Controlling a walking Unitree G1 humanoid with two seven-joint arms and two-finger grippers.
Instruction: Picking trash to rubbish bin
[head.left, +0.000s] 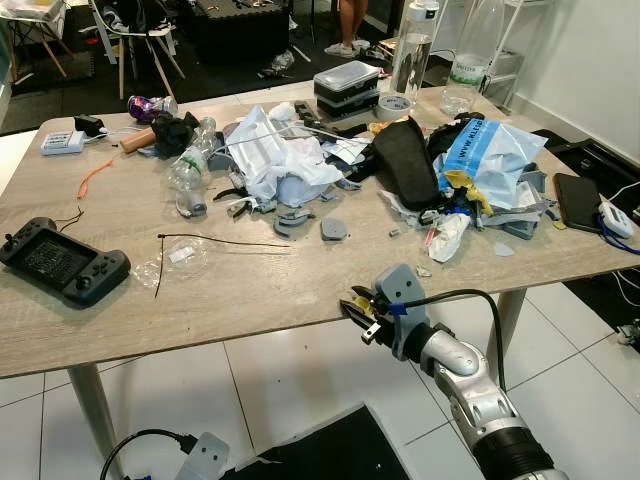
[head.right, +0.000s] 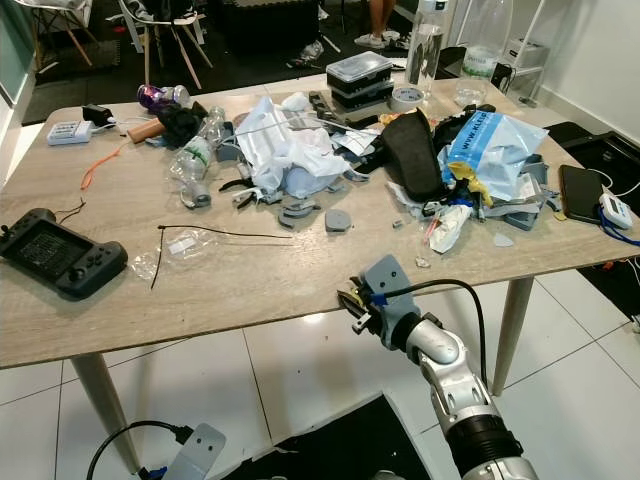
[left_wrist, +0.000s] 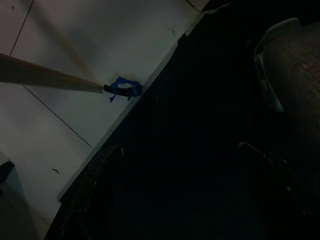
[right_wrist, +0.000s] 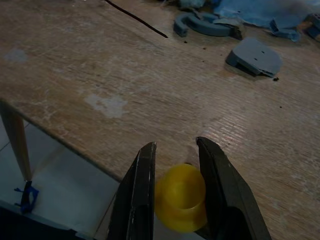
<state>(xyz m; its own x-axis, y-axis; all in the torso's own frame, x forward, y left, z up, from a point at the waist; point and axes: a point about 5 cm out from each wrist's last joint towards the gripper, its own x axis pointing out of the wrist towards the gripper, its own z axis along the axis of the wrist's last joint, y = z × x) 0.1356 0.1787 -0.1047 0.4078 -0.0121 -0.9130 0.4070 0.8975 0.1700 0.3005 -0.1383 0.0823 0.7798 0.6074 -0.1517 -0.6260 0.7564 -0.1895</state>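
Observation:
My right gripper (right_wrist: 175, 147) is shut on a small yellow plastic cap-like piece (right_wrist: 181, 197), held just above the front edge of the wooden table (head.left: 250, 290). From the head camera, that gripper (head.left: 352, 303) sits at the table's front edge, right of centre. Trash lies in a heap across the far half of the table: a white plastic bag (head.left: 275, 150), a crushed clear bottle (head.left: 190, 165), a blue bag (head.left: 490, 150), a crumpled white wrapper (head.left: 450, 235) and a clear wrapper (head.left: 175, 258). My left arm hangs low over the dark floor, its fingers (left_wrist: 95, 190) faint and apart.
A black game console (head.left: 62, 262) lies near the front left. Grey plastic pieces (head.left: 333, 230) and a thin black cable (head.left: 225, 240) are in the middle. A black phone (head.left: 575, 200) lies at the right edge. A dark mat (head.left: 320, 450) lies on the white tiles in front of the table.

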